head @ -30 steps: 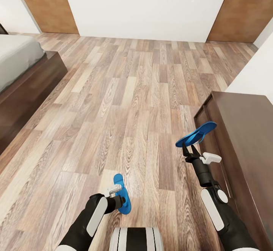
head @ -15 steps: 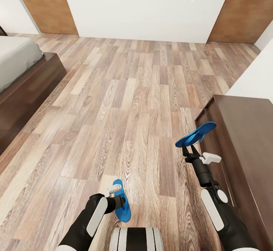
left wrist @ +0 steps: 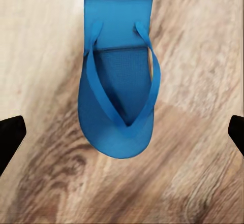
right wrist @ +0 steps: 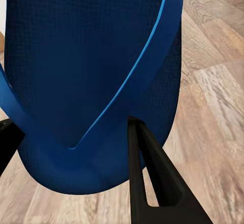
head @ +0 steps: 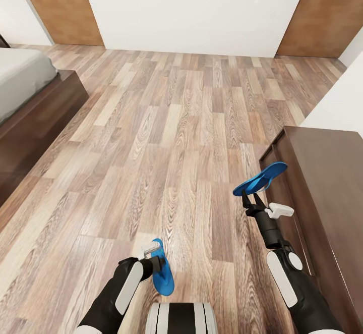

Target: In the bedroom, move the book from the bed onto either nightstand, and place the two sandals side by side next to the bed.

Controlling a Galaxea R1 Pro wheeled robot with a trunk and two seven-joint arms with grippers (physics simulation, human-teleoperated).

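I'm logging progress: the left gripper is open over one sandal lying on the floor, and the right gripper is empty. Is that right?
Not quite: the right gripper is not empty. It is shut on the other sandal, held in the air, as the right wrist view shows. The left gripper is indeed open over the first sandal.

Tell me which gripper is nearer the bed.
Left. The left gripper hangs over the floor toward the bed side; the right gripper, gripping a sandal, sits across the room by the dark cabinet.
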